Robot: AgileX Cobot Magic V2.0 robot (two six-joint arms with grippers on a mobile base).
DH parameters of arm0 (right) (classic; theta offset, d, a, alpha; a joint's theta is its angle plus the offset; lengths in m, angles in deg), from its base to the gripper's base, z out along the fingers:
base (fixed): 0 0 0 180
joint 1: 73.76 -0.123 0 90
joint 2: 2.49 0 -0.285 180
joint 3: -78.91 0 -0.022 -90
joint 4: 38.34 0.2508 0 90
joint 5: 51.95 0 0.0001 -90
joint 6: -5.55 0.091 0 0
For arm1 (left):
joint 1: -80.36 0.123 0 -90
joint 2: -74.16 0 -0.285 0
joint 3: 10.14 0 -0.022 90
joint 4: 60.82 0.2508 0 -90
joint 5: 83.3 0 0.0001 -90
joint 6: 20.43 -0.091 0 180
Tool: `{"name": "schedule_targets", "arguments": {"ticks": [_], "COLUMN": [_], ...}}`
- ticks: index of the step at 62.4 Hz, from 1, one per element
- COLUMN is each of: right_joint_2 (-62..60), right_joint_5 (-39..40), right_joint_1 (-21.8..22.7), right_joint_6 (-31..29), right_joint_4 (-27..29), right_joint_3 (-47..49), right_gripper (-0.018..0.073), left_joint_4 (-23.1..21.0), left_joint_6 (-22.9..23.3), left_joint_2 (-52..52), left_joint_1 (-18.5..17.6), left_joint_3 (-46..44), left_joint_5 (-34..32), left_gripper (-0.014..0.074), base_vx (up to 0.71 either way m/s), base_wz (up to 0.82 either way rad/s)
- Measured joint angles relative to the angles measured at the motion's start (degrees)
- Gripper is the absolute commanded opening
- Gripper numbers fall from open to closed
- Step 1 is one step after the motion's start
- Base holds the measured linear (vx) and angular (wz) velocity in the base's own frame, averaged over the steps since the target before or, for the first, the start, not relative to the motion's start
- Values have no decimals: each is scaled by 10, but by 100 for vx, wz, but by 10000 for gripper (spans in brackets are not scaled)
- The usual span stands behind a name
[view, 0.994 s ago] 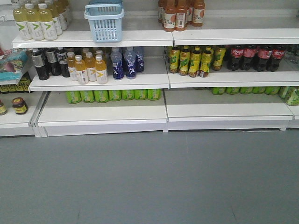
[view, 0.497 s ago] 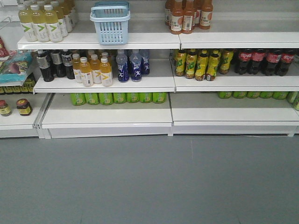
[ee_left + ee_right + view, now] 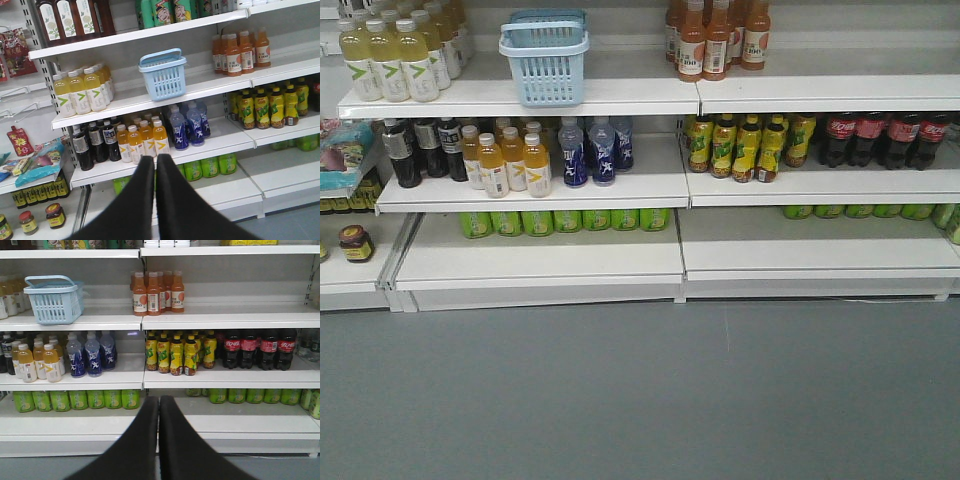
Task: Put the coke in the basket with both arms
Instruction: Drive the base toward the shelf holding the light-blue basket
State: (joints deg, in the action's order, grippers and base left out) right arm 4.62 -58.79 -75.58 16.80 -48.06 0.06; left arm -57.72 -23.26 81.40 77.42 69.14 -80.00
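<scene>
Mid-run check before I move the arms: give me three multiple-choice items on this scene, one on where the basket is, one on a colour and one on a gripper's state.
1. Where does the basket stand?
A. on the floor
B. on the shelf above the blue bottles
C. on the lowest shelf

2. What colour are the labels on the coke?
A. green
B. red
C. blue

3. How is the right gripper?
A. shut and empty
B. shut on a coke
C. wide open

Answers:
1. B, the basket sits on that shelf, with the blue bottles one level below.
2. B, the right wrist view shows red wraps with white script.
3. A, its fingers meet with nothing between them.
</scene>
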Motion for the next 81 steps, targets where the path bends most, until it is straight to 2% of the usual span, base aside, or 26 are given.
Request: {"name": "schedule_targets", "arguments": {"ticks": [81], "right_joint_2": [0], "right_joint_5": [0], "right_joint_1": [0], "right_joint_6": [0], "right_joint_4": [0], "right_joint_3": [0], "right_gripper": [-10], "left_joint_4": [0], "left_joint_6": [0], "left_joint_2": [0], "left_joint_1": [0], "left_joint_3": [0], "left_joint_5": [0], "left_gripper": [-6], "base_vx": [9], "base_wz": [-2]}}
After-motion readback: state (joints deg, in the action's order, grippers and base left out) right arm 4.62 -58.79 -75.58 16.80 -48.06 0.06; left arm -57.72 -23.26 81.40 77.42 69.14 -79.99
